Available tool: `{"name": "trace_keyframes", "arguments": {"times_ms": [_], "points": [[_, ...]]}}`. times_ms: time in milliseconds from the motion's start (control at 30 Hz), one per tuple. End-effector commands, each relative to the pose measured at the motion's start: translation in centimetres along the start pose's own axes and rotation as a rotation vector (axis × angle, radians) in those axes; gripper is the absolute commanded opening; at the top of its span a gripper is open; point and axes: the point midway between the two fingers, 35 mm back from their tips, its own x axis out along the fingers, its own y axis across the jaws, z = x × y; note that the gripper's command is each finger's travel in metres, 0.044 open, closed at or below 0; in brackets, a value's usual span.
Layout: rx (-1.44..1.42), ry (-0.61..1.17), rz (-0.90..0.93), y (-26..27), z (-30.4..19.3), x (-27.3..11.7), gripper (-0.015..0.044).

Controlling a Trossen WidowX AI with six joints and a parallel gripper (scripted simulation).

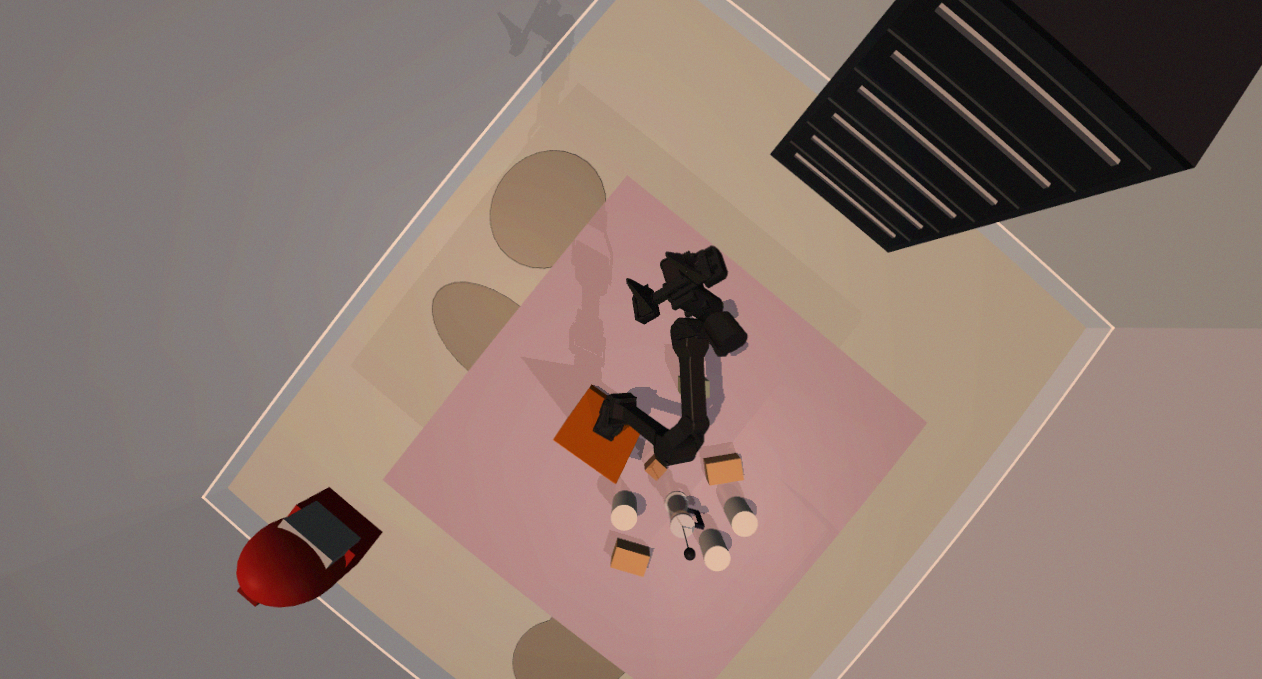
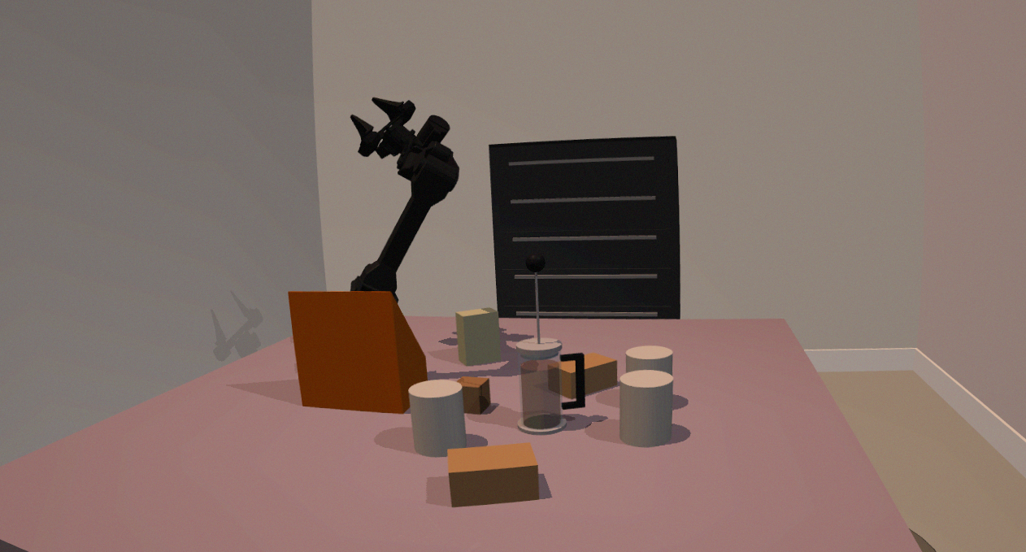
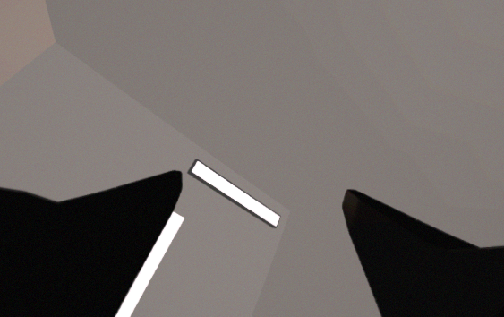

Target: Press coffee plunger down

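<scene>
The coffee press (image 1: 682, 526) (image 2: 541, 391) stands upright on the pink table, with a clear body, pale lid and black side handle (image 2: 580, 380). Its plunger is up: the black knob (image 1: 689, 553) (image 2: 535, 263) sits on a long thin rod well above the lid. My gripper (image 2: 362, 107) (image 3: 263, 189) is open and empty, its fingers wide apart. It is raised high, up and left of the press in the exterior view, and far from the knob. The wrist view shows only walls, ceiling and bright light strips between and around the fingers, not the press.
Grey cylinders (image 1: 623, 514) (image 2: 438, 419) (image 2: 645, 410) stand on both sides of the press. Orange-brown blocks (image 1: 631, 558) (image 2: 493, 475) (image 1: 723, 468) lie in front of and behind it. A tall orange wedge (image 1: 586, 437) (image 2: 348, 351) and a pale green block (image 2: 478, 338) stand farther left.
</scene>
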Motion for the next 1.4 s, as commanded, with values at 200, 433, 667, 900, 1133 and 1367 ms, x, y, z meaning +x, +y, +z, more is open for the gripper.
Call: {"name": "trace_keyframes", "arguments": {"times_ms": [200, 433, 667, 900, 1133, 1367], "points": [[-0.030, -0.159, 0.025, -0.1, 3.9, -0.6, 0.0440], [-0.084, -0.323, 0.049, -0.4, 8.4, -2.1, 0.0440], [-0.206, -0.588, 0.033, -0.5, 13.9, -6.1, 0.0440], [-0.380, -0.918, -0.052, -0.4, 19.2, -13.3, 0.0440], [-0.518, -1.254, -0.168, 0.4, 21.8, -23.0, 0.0440], [-0.607, -1.570, -0.315, 0.9, 20.3, -32.6, 0.0440]]}}
